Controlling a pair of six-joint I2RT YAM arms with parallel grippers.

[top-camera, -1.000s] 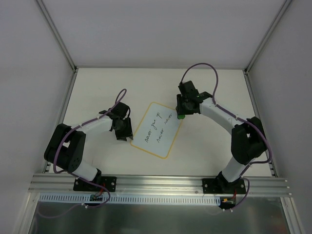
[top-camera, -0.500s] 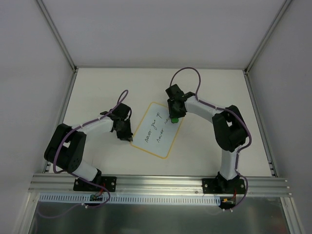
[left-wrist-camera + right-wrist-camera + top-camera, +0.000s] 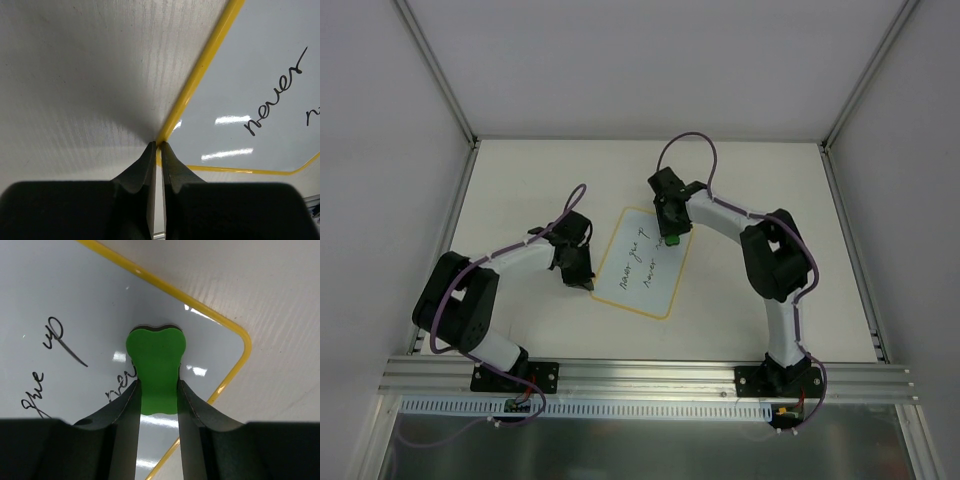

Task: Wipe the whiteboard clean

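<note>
1. Whiteboard (image 3: 642, 292) placement: it lies flat and skewed on the counter (image 3: 520, 185) between the two arms. Two lines of black handwriting (image 3: 278, 94) cover most of it, so I judge the wiping barely begun.
2. The right end effector (image 3: 157, 385) is clenched on a green eraser (image 3: 157, 357). The eraser sits over the far right corner of the board, at the end of the second written line. Whether its face presses flat on the surface cannot be told.
3. The left end effector (image 3: 157, 146) is clenched on the whiteboard's yellow border. Its tips pinch the yellow border (image 3: 200, 75) on the board's left edge, apparently to brace it.
4. Main risk: the board slides or spins. The brace meets only one spot on a thin rim, so a sideways stroke pushing away from that spot could turn the board on the smooth counter and spoil the wipe.
5. Second risk: the eraser twists or slips between the fingers. They pinch only its narrow waist, so drag on the surface could lever it out of line and leave streaks.
6. Third risk: a stroke that overruns the rim. The eraser starts near a corner, so it could drop onto the counter and catch the border coming back.
7. Fourth risk: the arms meet. Strokes toward the left edge bring the eraser near the bracing tips.
</note>
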